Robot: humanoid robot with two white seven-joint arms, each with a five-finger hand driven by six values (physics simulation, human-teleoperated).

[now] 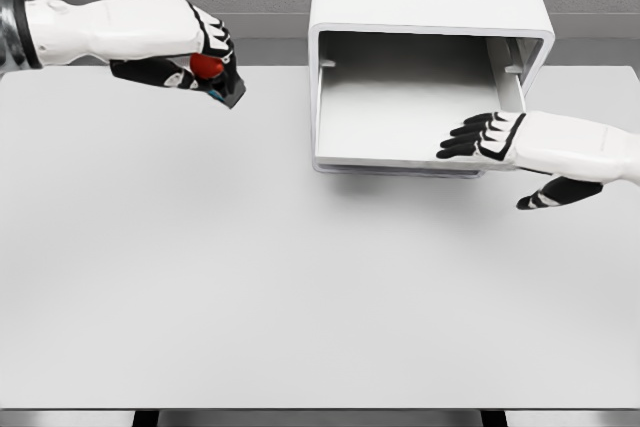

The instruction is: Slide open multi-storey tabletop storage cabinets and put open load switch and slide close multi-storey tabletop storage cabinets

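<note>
From the head view, a white boxy storage cabinet (430, 7) with rounded corners stands at the far middle of the pale grey table (250, 287); its shallow white drawer (400, 122) is slid out toward the robot, and its inside is bare; the left robot hand (205, 67) hangs above the table's far left part, well apart from the cabinet, its black-tipped fingers curled around a small load switch with a red knob and dark body (212, 75); the switch is clear of the table surface; the right robot hand (500, 152) reaches in from the right with fingers stretched flat and thumb spread below, gripping nothing; its fingertips (455, 142) lie over the drawer's front right corner.
</note>
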